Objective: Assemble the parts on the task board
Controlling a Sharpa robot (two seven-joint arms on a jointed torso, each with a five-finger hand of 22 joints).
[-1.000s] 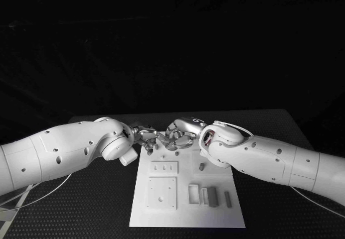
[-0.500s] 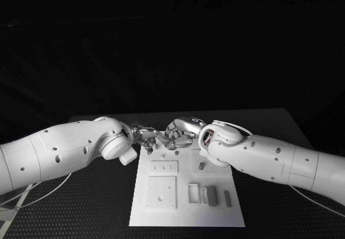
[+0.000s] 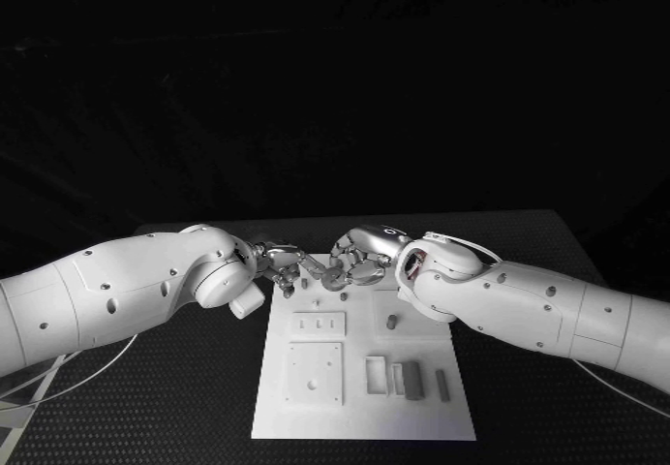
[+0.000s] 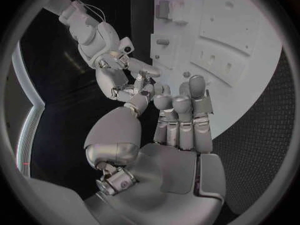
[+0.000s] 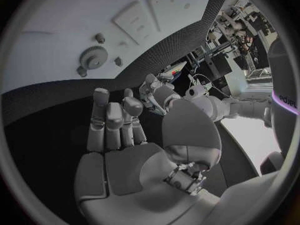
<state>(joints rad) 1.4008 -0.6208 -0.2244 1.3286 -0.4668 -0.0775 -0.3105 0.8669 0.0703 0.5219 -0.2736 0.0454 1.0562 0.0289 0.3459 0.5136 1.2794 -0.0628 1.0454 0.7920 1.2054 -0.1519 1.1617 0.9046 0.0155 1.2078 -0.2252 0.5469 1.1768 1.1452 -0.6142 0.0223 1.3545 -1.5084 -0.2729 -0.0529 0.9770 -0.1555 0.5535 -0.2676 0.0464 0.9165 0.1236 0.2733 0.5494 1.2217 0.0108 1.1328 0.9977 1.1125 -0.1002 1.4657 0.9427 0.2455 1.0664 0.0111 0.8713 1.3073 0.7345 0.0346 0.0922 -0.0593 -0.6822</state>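
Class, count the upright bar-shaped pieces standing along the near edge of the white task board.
3, side by side on the task board: white block, grey bar, thin bar. The arms may hide others farther back.

Your robot's right hand (image 3: pixel 357 265) now sits a little farther from the robot and slightly more to its right than a second ago, and the right arm (image 3: pixel 531 305) has slid the same way with it. No gap opens between that hand and the left hand (image 3: pixel 284 264), where the two sets of fingers are still bunched close together over the far end of the white board (image 3: pixel 363 421). The upright peg (image 3: pixel 392 321) near the right forearm shows a bit more clearly now. You see the left hand's fingers shifted only slightly.
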